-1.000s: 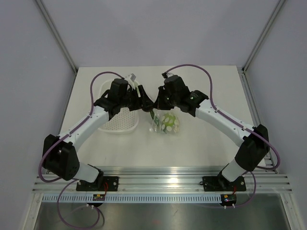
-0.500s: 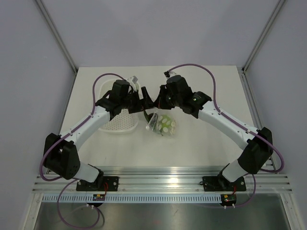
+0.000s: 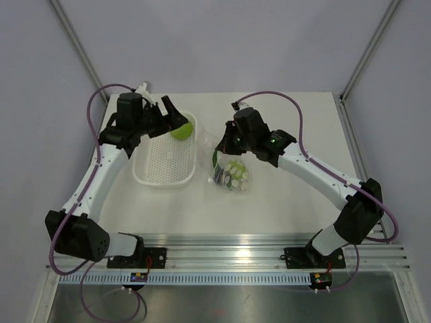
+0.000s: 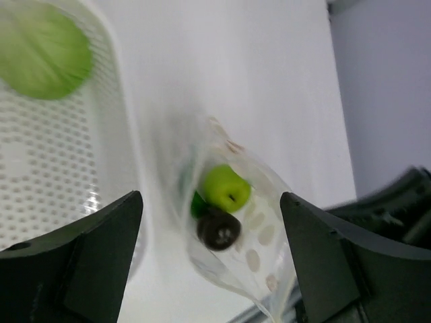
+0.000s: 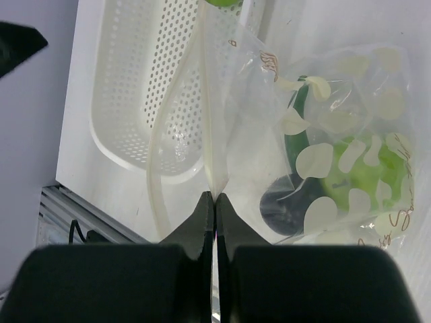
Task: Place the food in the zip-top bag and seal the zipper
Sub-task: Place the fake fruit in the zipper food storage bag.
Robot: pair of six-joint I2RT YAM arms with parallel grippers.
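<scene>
The dotted clear zip-top bag [image 3: 230, 173] lies right of the tray, its mouth lifted. My right gripper [image 3: 219, 145] is shut on the zipper strip [image 5: 210, 155] at the mouth edge. Inside the bag are a lime-green fruit [image 5: 357, 176], a green chili [image 5: 297, 138] and a small dark piece [image 5: 286, 204]; they also show in the left wrist view as fruit [image 4: 226, 188] and dark piece [image 4: 219, 231]. My left gripper [image 3: 170, 112] is open and empty above the tray's far end. A second lime-green ball [image 3: 180, 128] lies in the tray, blurred in the left wrist view [image 4: 44, 60].
The white perforated tray [image 3: 165, 161] sits left of the bag and shows in the right wrist view [image 5: 145, 87]. Grey walls and frame posts stand at the back and sides. An aluminium rail [image 3: 229, 252] runs along the near edge.
My left gripper has let go of the bag's mouth and swung back and left over the tray. The bag now hangs from my right gripper alone. A green ball now shows in the tray.
</scene>
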